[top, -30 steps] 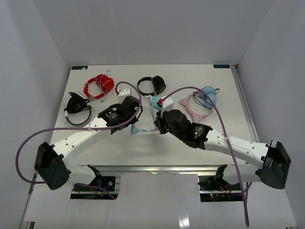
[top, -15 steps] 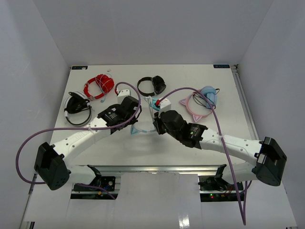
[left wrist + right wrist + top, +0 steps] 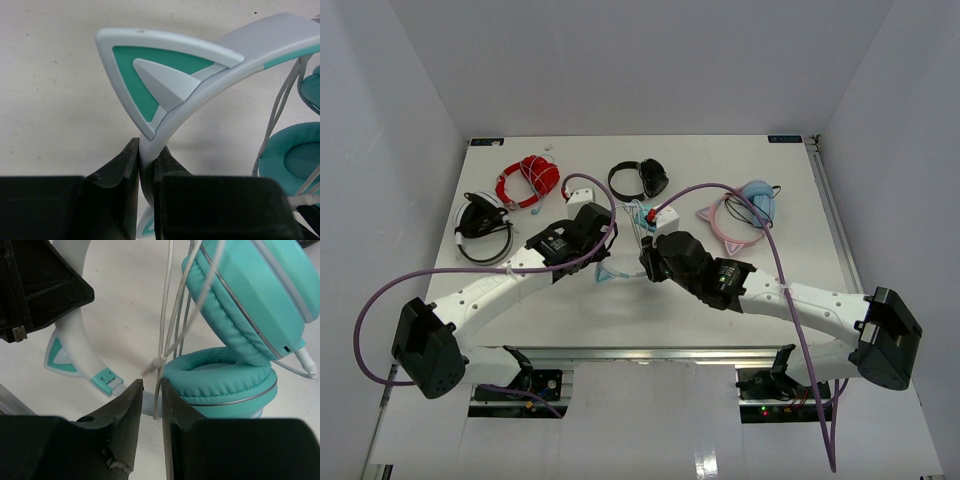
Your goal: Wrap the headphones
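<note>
Layout on the table, referred to the headphones at mid-table. Directly behind them lies the rear pair. Behind and to the left is the rear-left pair. To the left, near the table edge, is the left pair. To the right and slightly behind is the right pair.

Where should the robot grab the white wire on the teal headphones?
Probably the straight stretch of the white cable beside the upper ear cup, with a pincer finger on each side. Come in from the bare gap toward the headband: there it hangs free, while lower down it bunches against the padding.
</note>
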`<action>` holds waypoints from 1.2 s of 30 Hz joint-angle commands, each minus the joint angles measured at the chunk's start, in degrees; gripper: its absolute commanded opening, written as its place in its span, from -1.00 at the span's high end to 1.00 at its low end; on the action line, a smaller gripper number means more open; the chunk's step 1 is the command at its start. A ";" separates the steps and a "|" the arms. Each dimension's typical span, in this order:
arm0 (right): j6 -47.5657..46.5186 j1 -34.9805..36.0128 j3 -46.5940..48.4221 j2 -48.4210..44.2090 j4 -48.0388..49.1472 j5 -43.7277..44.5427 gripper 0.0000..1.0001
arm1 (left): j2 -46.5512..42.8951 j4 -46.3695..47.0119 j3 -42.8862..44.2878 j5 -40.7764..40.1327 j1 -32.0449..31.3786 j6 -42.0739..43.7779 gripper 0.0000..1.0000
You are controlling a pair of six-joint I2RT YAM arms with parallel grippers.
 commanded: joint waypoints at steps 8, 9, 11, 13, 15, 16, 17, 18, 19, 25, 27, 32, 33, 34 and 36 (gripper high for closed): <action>0.08 -0.39 -0.50 -4.43 -4.15 3.10 0.28 | -4.74 3.99 0.22 -1.54 0.18 0.26 1.00; 0.04 -0.39 -0.41 -4.93 -4.61 2.89 0.26 | -4.74 3.95 0.26 -1.54 0.18 0.30 1.00; 0.00 -0.32 -0.47 -5.99 -5.84 2.43 0.23 | -4.76 3.80 0.39 -1.67 0.18 0.45 1.00; -0.07 -0.39 -0.87 -7.55 -7.61 1.63 0.20 | -4.84 3.65 0.47 -2.17 0.18 0.58 1.00; -0.16 -0.39 -1.60 -9.84 -8.45 0.23 0.14 | -5.00 3.49 0.63 -2.42 0.18 0.59 1.00; -0.33 -0.39 -1.89 -10.94 -9.14 -0.57 0.11 | -4.94 3.43 0.69 -2.48 0.18 0.59 1.00; -0.41 -0.39 -2.08 -12.27 -10.04 -1.20 0.09 | -4.91 3.40 0.76 -2.51 0.18 0.59 1.00; -0.43 -0.39 -2.33 -13.73 -10.95 -1.68 0.07 | -4.91 3.38 0.84 -2.52 0.18 0.60 1.00; -0.48 -0.39 -2.95 -14.99 -11.43 -2.20 0.05 | -4.91 3.33 0.95 -2.58 0.18 0.65 1.00; -0.55 -0.39 -4.76 -23.90 -13.37 -0.92 0.01 | -5.00 3.24 0.64 -2.75 0.25 0.65 1.00; -0.98 -0.39 -4.40 -25.57 -12.51 0.07 0.04 | -4.93 3.31 0.49 -2.61 0.26 0.73 1.00; -4.34 -0.42 -2.75 -24.69 -7.28 4.16 0.26 | -4.15 4.60 -0.10 -1.34 0.18 1.79 1.00; -5.07 -0.47 -2.28 -23.90 -6.28 4.58 0.31 | -4.05 5.02 -0.31 -0.81 0.18 2.21 1.00; -5.71 -0.48 -1.36 -22.25 -5.53 4.79 0.36 | -3.88 5.85 -0.57 -0.36 0.18 2.49 1.00; -6.71 -0.48 0.36 -19.79 -4.86 5.46 0.41 | -3.19 6.80 -0.84 0.65 0.20 3.14 1.00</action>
